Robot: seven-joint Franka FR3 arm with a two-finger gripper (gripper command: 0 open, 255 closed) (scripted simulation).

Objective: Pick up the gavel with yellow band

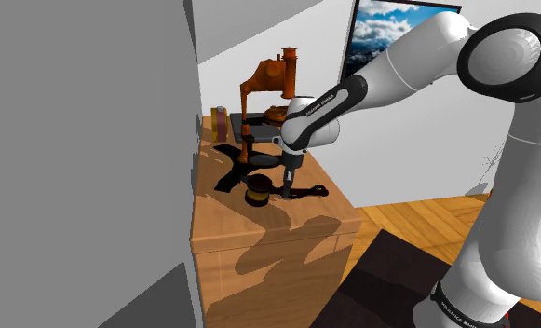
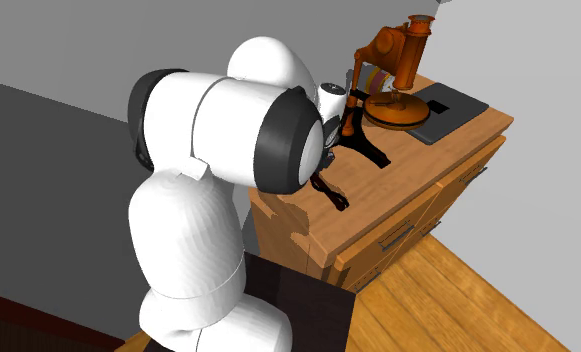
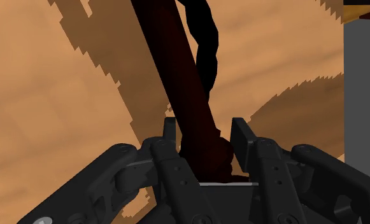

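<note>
The gavel lies on the wooden cabinet top [image 1: 301, 219]. Its dark head with a yellow band [image 1: 257, 194] points toward the grey wall, and its thin dark handle [image 1: 313, 192] runs to the shoulder view's right. My black gripper [image 1: 288, 191] comes straight down on the handle just beside the head. In the wrist view the dark maroon handle [image 3: 186, 83] runs away from the gripper [image 3: 206, 137], and its knobbed end [image 3: 209, 159] sits clasped between the two fingers [image 3: 169, 132]. The head still seems to rest on the wood.
An orange microscope-like stand [image 1: 273, 79] rises on a black base [image 2: 446, 103] behind the gavel. Small books [image 1: 222, 123] stand against the grey wall [image 1: 82, 140] that borders the cabinet closely. The cabinet's front edge [image 1: 277, 240] is near, with wood floor below.
</note>
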